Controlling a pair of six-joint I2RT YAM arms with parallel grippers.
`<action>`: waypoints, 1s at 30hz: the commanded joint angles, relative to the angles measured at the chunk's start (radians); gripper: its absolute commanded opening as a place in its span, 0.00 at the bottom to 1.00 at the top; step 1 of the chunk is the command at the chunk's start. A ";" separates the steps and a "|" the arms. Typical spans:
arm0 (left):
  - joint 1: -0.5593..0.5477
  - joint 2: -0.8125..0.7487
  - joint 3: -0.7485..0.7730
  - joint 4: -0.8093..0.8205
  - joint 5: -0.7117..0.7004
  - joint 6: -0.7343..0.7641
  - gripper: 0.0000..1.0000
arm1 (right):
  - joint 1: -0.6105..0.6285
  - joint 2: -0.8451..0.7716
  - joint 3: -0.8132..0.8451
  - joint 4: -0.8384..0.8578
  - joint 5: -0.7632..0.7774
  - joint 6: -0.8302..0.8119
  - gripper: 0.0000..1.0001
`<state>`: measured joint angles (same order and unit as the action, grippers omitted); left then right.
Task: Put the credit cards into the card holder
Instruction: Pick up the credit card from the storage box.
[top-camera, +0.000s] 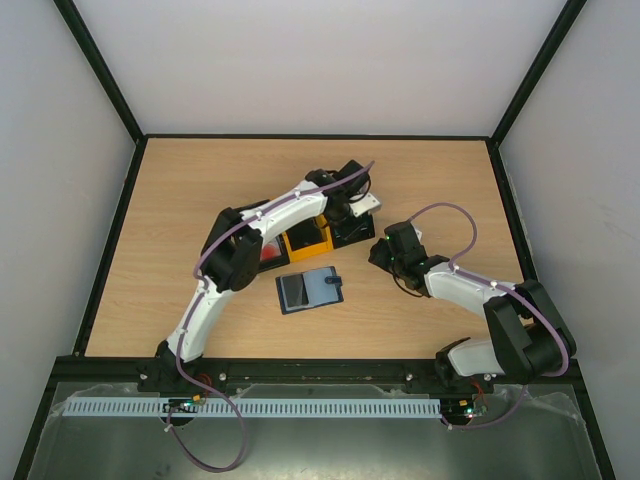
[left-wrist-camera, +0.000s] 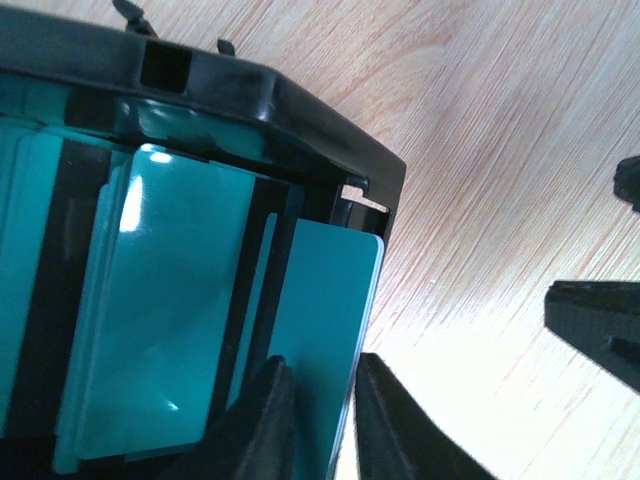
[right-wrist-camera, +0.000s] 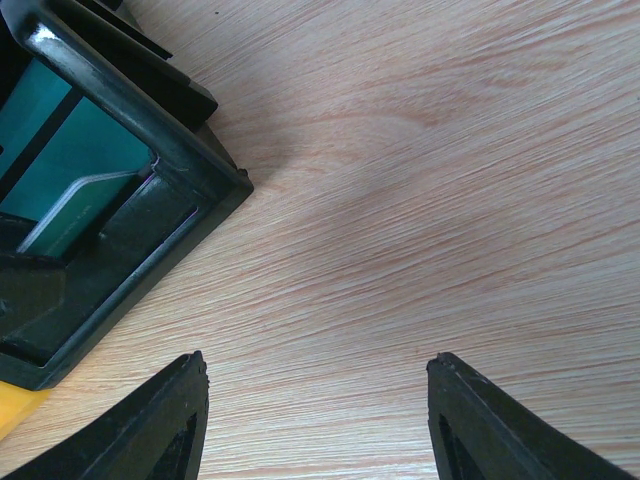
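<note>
Left wrist view: black bin (left-wrist-camera: 270, 95), containing teal credit cards (left-wrist-camera: 170, 300). One teal card (left-wrist-camera: 335, 300) at the bin's right corner, between the narrowly set fingers of the left end effector (left-wrist-camera: 322, 365). Right wrist view: right end effector (right-wrist-camera: 318, 362), fingers wide apart over the counter (right-wrist-camera: 450, 200), holding nothing; same bin in upper left of frame. Top view: card holder (top-camera: 310, 290), lying open on the counter at centre frame, just below a yellow bin (top-camera: 305, 242); that bin's contents not discernible.
</note>
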<state>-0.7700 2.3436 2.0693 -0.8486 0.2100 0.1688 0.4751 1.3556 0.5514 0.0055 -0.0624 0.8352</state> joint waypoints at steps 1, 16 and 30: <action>-0.001 -0.054 0.022 -0.014 -0.037 -0.017 0.15 | -0.004 -0.012 0.000 0.011 0.015 0.007 0.59; 0.069 -0.100 0.017 0.097 -0.069 -0.085 0.03 | -0.007 -0.001 0.123 0.013 -0.001 -0.014 0.61; 0.276 -0.414 -0.323 0.506 0.283 -0.489 0.02 | -0.170 0.105 0.201 0.484 -0.663 0.057 0.77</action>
<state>-0.5369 2.0438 1.8488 -0.5278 0.3164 -0.1387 0.3187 1.4166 0.6975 0.2714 -0.4740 0.8398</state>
